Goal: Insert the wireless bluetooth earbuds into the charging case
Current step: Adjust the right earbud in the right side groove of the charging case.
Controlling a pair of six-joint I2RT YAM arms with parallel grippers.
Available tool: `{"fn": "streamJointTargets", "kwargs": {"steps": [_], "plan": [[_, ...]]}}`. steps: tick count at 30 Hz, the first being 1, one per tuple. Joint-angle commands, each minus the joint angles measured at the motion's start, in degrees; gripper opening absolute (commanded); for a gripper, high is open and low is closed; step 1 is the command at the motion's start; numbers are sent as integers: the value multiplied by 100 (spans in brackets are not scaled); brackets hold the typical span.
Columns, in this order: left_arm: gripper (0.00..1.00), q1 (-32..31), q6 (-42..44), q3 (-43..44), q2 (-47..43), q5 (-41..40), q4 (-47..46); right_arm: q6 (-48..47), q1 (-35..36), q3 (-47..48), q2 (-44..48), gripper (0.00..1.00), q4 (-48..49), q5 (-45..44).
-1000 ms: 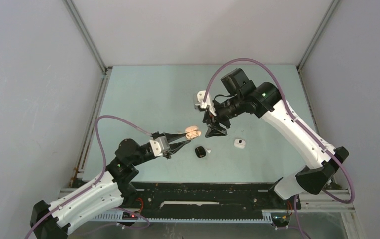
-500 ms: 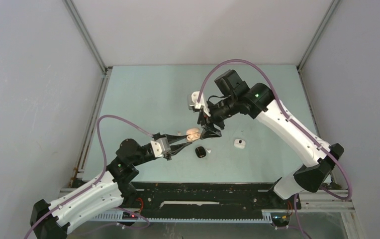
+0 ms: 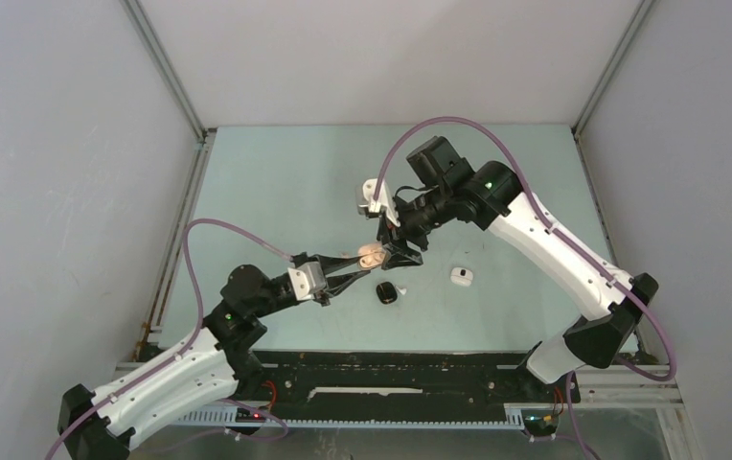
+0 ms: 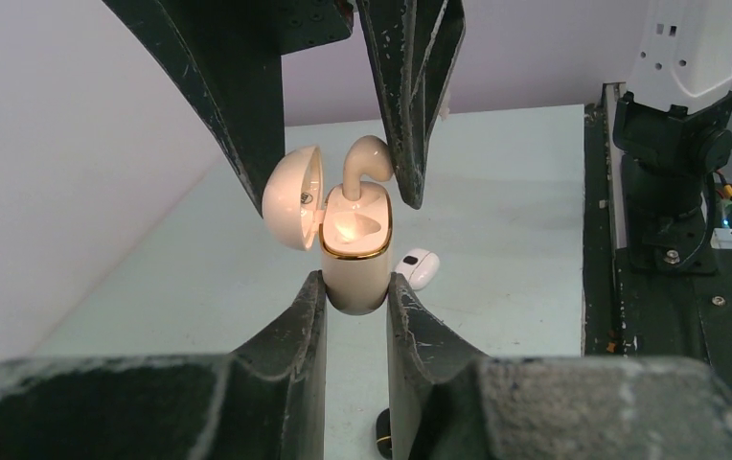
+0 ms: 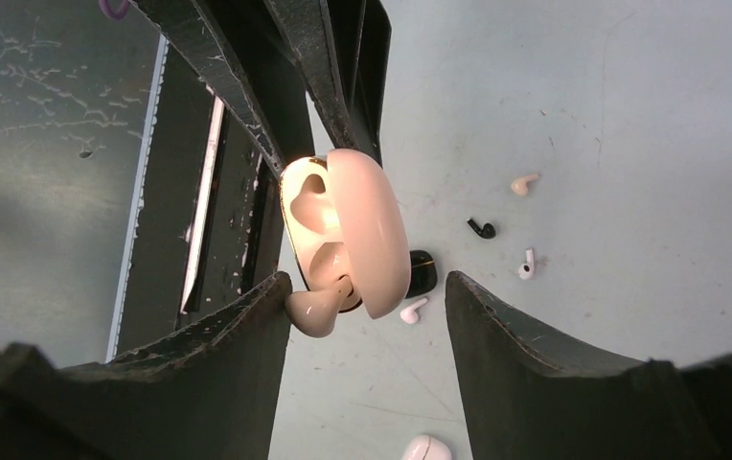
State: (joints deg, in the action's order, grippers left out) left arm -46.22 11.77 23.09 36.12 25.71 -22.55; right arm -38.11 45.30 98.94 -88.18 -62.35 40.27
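A beige earbud (image 4: 367, 161) sticks up, only half seated, from the open beige case (image 4: 354, 259), which is held off the bench (image 3: 276, 182) near its middle. Seating looks like the step in hand, and the next move calls for a gentle push straight down. The left jaws clamp the case body. The right jaws gape wide astride its top, one finger (image 4: 410, 115) touching the earbud.

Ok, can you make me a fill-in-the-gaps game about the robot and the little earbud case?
1. The left pincer holds the beige case with its lid ____.
2. The earbud sticking out of that case is ____ in colour.
3. On the table, near the white case, lies a second case coloured ____.

Missing words: open; beige; black.
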Motion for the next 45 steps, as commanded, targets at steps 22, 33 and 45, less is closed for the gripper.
{"fn": "streamJointTargets", "kwargs": {"steps": [22,33,45], "plan": [[0,-37,-216,309,145,326,-114,-845,58,332,76,63,-416,-487],[0,-70,-190,336,189,319,-44,-671,86,425,-41,63,-433,-288],[0,-131,-135,358,224,280,33,-436,68,530,-175,62,-361,-279]]}}
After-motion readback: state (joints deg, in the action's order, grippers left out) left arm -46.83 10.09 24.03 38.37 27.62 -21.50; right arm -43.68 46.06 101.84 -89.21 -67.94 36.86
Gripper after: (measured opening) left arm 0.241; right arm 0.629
